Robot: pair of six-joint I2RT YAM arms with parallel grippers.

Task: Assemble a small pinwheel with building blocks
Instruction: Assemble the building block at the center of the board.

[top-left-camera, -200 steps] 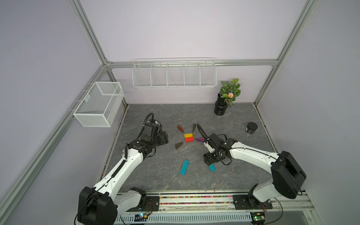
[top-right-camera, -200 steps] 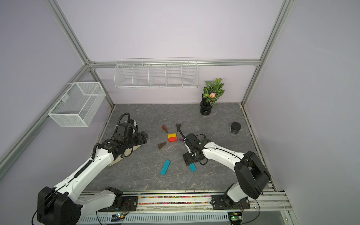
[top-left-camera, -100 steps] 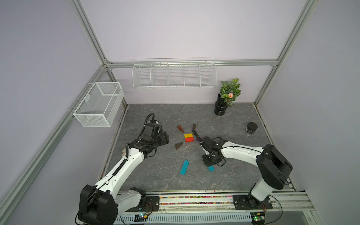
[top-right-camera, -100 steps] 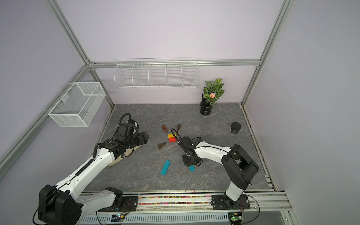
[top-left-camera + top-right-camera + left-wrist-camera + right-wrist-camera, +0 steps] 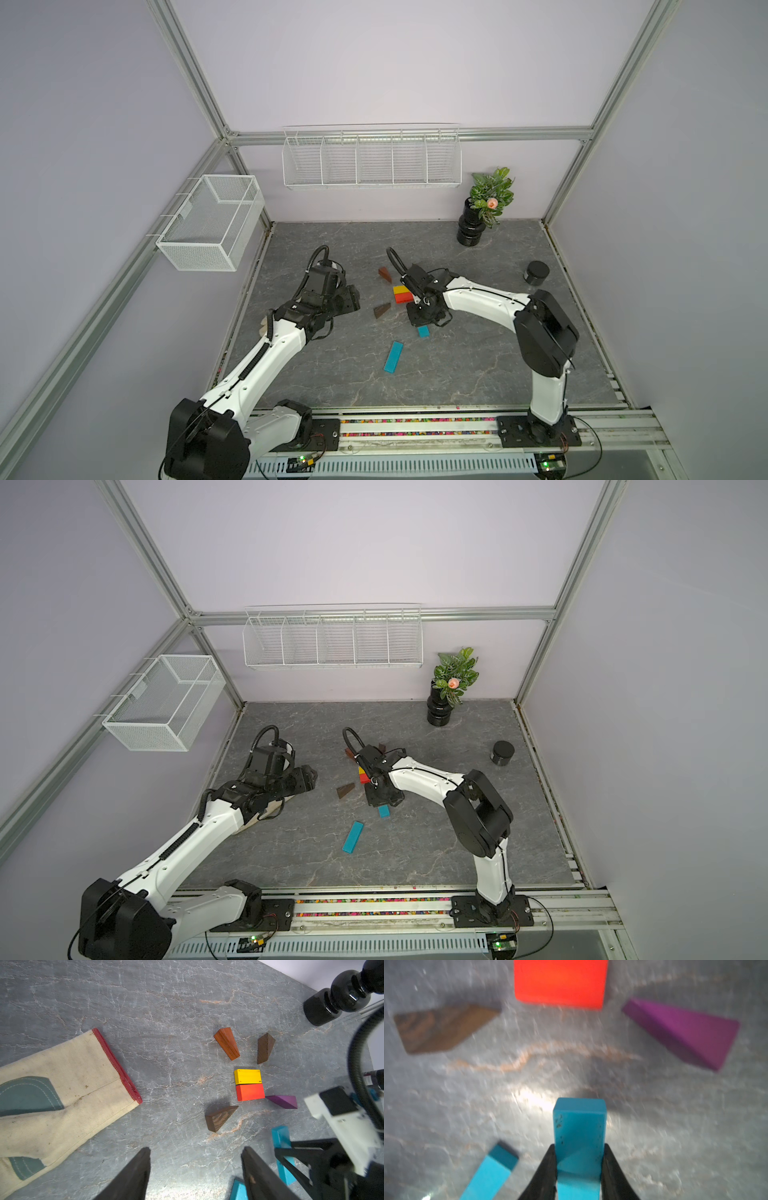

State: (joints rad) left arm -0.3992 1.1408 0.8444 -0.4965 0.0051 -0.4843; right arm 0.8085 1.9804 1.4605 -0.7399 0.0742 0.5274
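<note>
Two teal bars are sitting on the red side of the square centre, in the middle of the desk [image 5: 145,1001]. The right claw [image 5: 579,1147] is pinching the held bar [image 5: 579,1122] across its narrow width, jaws pressing its two long sides. The bar's free end is pointing at the red block [image 5: 559,982], apart from it. Whether the bar is resting on the desk or hanging just clear cannot be told. The loose bar [image 5: 490,1174] is lying just beside it at an angle, untouched.

The red block and the yellow block [image 5: 247,1076] are touching along a long edge, forming the square. The purple wedge [image 5: 283,1101] is lying with its tip at one corner of the red block, and the grained wedge [image 5: 220,1118] is lying near the opposite corner, apart. The reddish wedge [image 5: 227,1043] and the dark wedge [image 5: 264,1047] are lying beyond the yellow block, both apart from it.

These pieces are looking like painted wood: stiff, light, probably a little slick on the faces. A bar is likely best taken across its long sides near mid-length, so that it is not swinging in the grip.

The left claw [image 5: 196,1151] is hovering spread wide over bare desk, between the glove [image 5: 62,1084] and the blocks, holding nothing.
</note>
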